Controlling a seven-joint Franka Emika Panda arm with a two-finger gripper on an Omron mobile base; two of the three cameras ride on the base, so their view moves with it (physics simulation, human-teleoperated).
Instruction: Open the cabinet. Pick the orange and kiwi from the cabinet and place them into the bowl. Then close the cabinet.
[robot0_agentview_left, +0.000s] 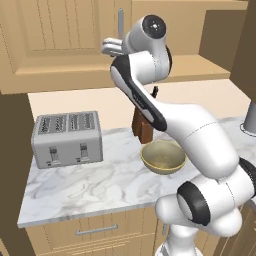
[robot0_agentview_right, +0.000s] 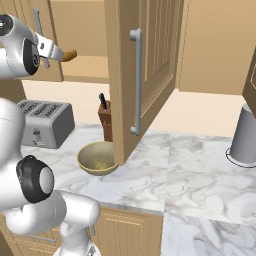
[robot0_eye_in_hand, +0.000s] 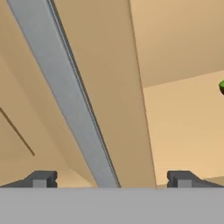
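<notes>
The cabinet's left door (robot0_agentview_left: 55, 30) is shut, and its right door (robot0_agentview_right: 145, 70) stands swung wide open. My gripper (robot0_agentview_left: 109, 47) is raised to the left door's vertical grey bar handle (robot0_eye_in_hand: 65, 87). It is open, and in the hand view the handle runs between the two fingertips (robot0_eye_in_hand: 41, 178) without touching them. A small green bit at the right edge of the hand view, on the shelf, may be the kiwi (robot0_eye_in_hand: 222, 86). The orange is hidden. The tan bowl (robot0_agentview_left: 162, 157) sits on the marble counter below, also seen as the bowl (robot0_agentview_right: 97, 157).
A steel toaster (robot0_agentview_left: 67, 137) stands at the counter's left, and a dark knife block (robot0_agentview_left: 142, 127) stands behind the bowl. The open door's edge hangs over the bowl's right side. A tan-brown item (robot0_agentview_right: 69, 54) lies on the shelf by my hand. A grey appliance (robot0_agentview_right: 247, 135) stands far right.
</notes>
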